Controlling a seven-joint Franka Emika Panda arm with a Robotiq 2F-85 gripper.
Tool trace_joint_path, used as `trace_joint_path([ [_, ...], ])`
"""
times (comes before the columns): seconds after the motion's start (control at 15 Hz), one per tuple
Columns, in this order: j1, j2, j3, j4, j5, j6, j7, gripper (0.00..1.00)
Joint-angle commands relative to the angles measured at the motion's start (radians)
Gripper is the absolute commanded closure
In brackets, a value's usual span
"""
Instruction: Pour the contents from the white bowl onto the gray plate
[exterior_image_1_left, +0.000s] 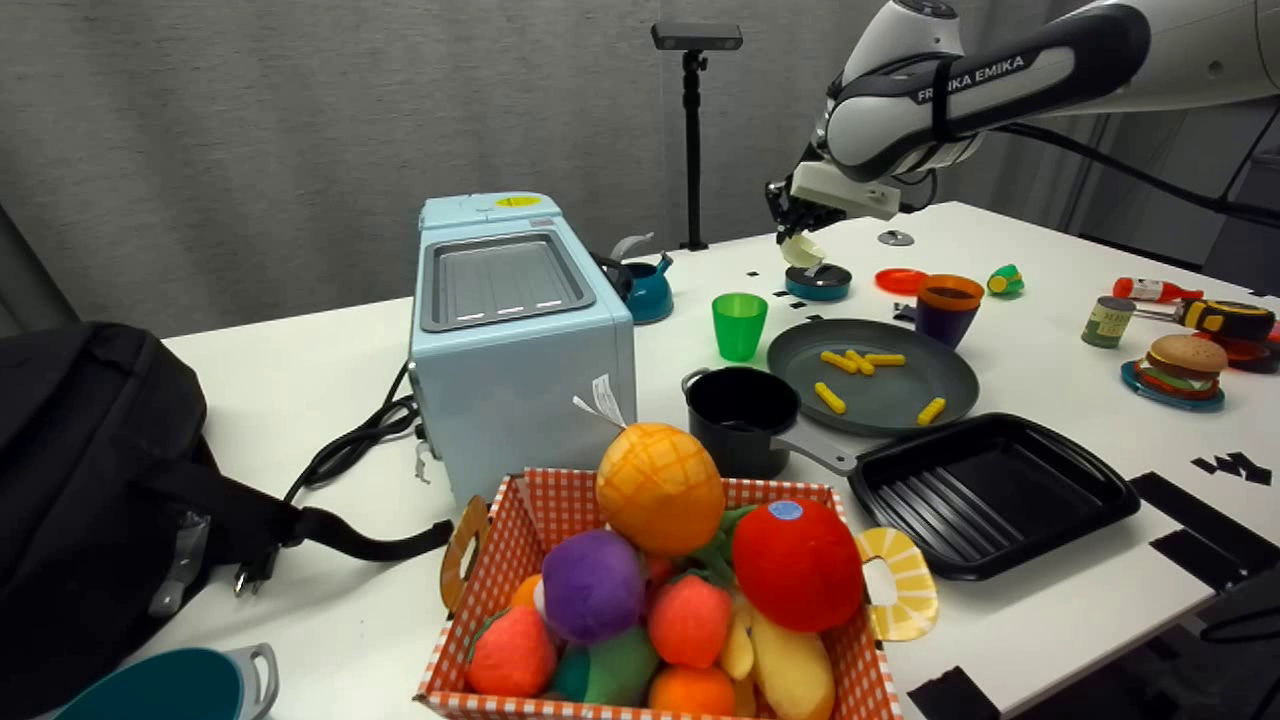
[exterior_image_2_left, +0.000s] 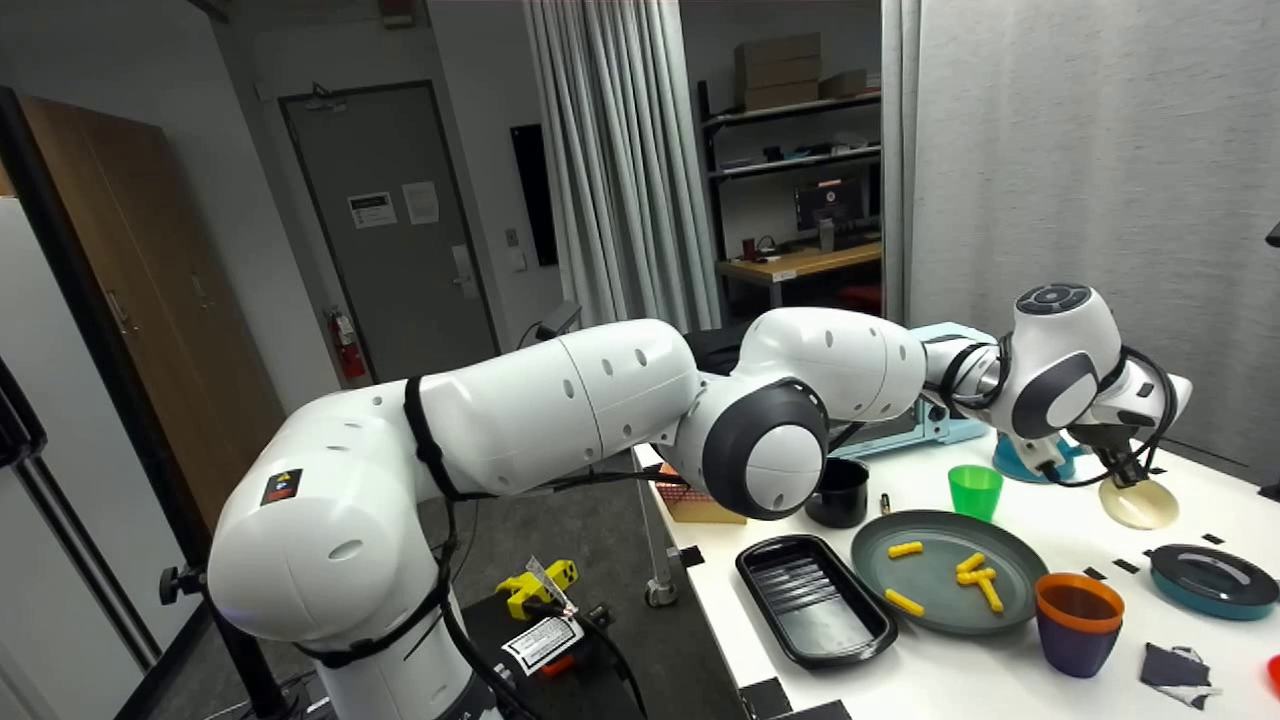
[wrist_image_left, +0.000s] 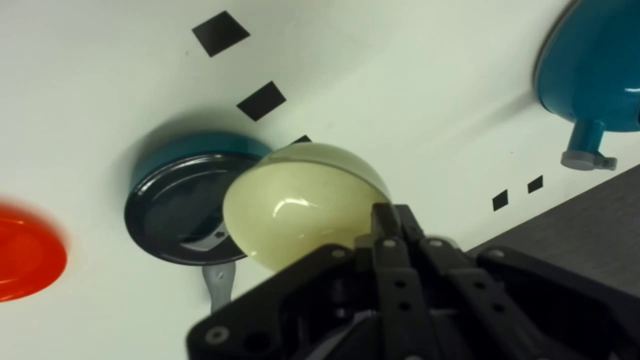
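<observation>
Above the white table (exterior_image_2_left: 960, 685), pinching the white bowl (wrist_image_left: 295, 210) by its rim.
Holding with the gripper (wrist_image_left: 397, 220) narrowed on the bowl's wall, one finger inside and one outside; masking part of a dark-topped teal pan (wrist_image_left: 185, 210) in the wrist view. Apart from the bowl, on the gray plate (exterior_image_1_left: 880, 395), showing five yellow pieces (exterior_image_1_left: 830, 397), three bunched and two separate. Just beside the plate, showing a green cup (exterior_image_1_left: 740, 325) and a black grill pan (exterior_image_1_left: 1050, 470).
</observation>
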Motion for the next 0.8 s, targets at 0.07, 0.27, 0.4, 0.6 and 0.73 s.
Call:
trace_joint_path([
  [0.07,0.001,-0.010,-0.012,0.012,-0.050,-0.128,-0.007,0.99],
  [0.27,0.002,-0.017,-0.011,0.004,-0.063,-0.158,-0.013,0.99],
  [0.4,0.002,-0.014,-0.009,0.008,-0.069,-0.162,-0.018,0.99],
  [0.6,0.003,-0.015,-0.014,0.008,-0.074,-0.166,-0.008,0.71],
  [0.73,0.004,-0.016,-0.015,0.007,-0.075,-0.171,-0.006,0.65],
])
